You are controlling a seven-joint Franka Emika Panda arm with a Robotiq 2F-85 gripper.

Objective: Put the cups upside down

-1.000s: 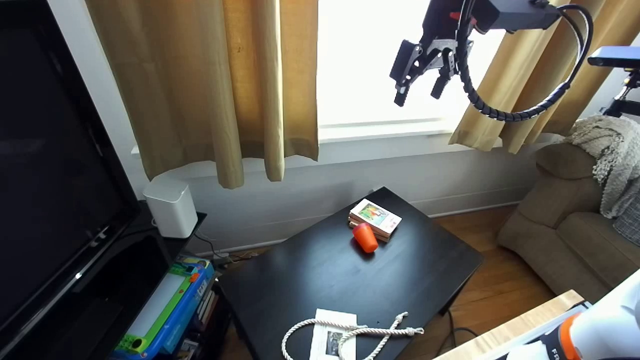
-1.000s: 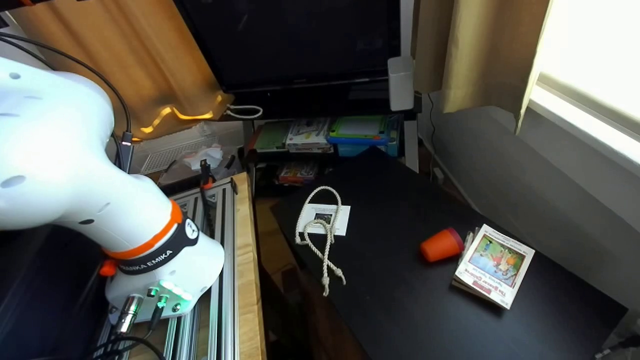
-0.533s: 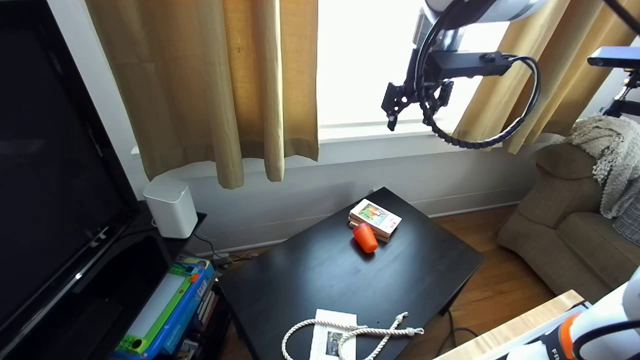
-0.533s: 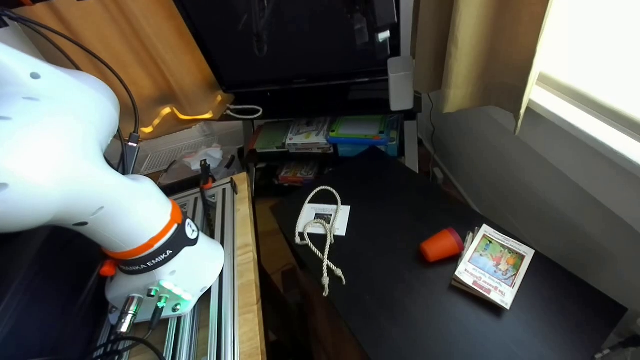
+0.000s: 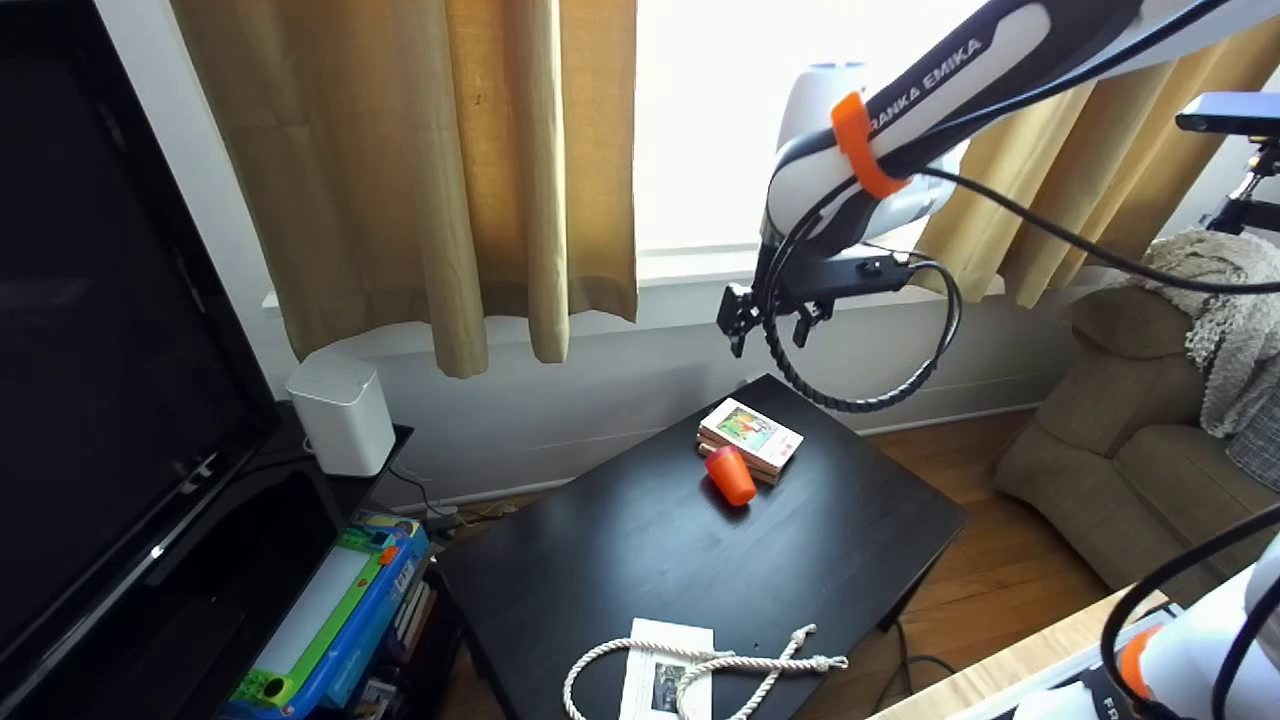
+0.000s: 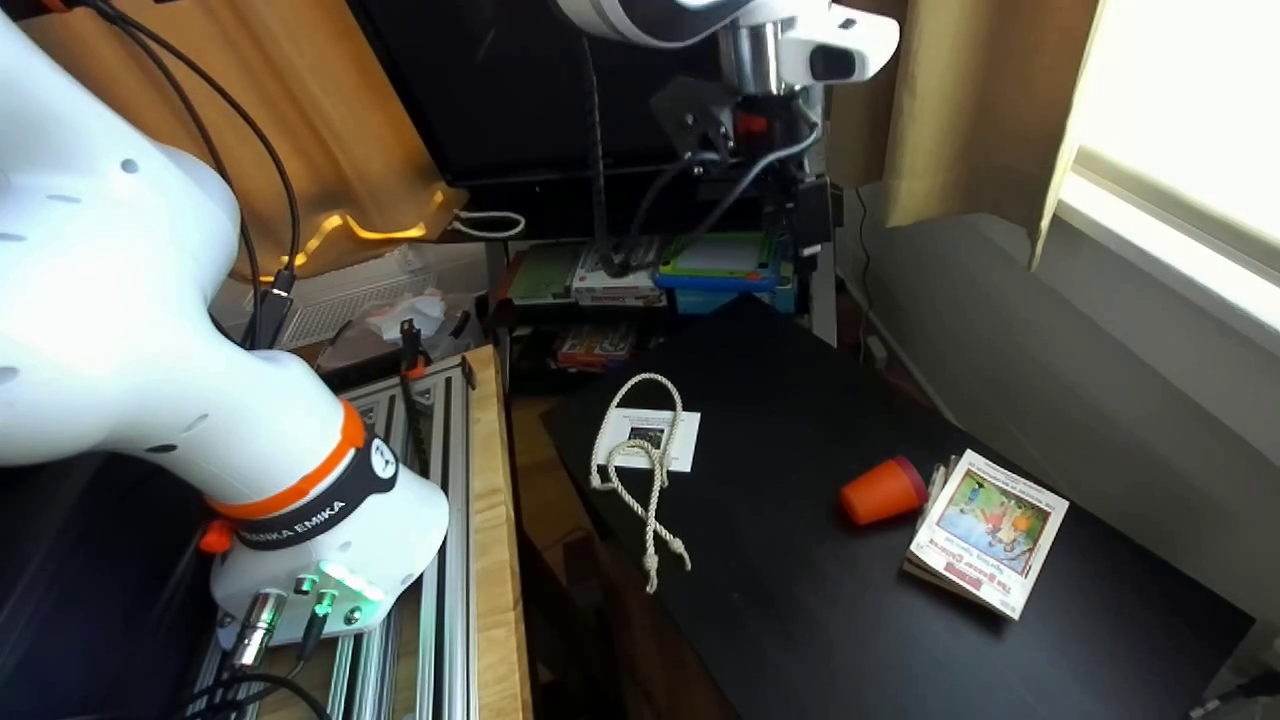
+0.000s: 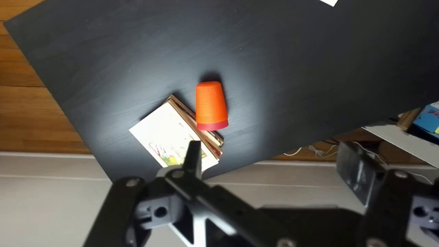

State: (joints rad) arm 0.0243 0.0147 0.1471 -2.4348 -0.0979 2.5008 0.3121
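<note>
Wrist view, biggest down: what's there?

Dark tabletop [image 7: 291, 68], takes up most of the upper part. Then the arm [image 5: 925, 85], seen in both exterior views, reaching out with its end held high

Step in hand?

Approach, I'd say. Nothing grasped, nothing turned over yet

So next move?

Come down, line up, grip, I reckon; lift and tip mouth-down after that, then set flat

Hand [image 7: 272, 159]?

Fingers [image 7: 193, 157] spread wide, well apart, nothing between them. Up in the air, touching nothing: not the tabletop, not anything on it

Next size down?

Books [image 7: 168, 133], small stack, pale cover on top, sitting slightly askew

And the cup [image 7: 211, 104]?

On the tabletop, orange, tipped on its side, right beside the books. Narrow end points away from them, wide end at their edge; touching or just apart, can't tell. Red band [image 7: 212, 126] round that wide end, maybe a second cup nested inside, can't tell either

Anything for the grip?

Probably straddle the body nearer the narrow end, since the books crowd the mouth; it's round, could roll if nudged
</note>
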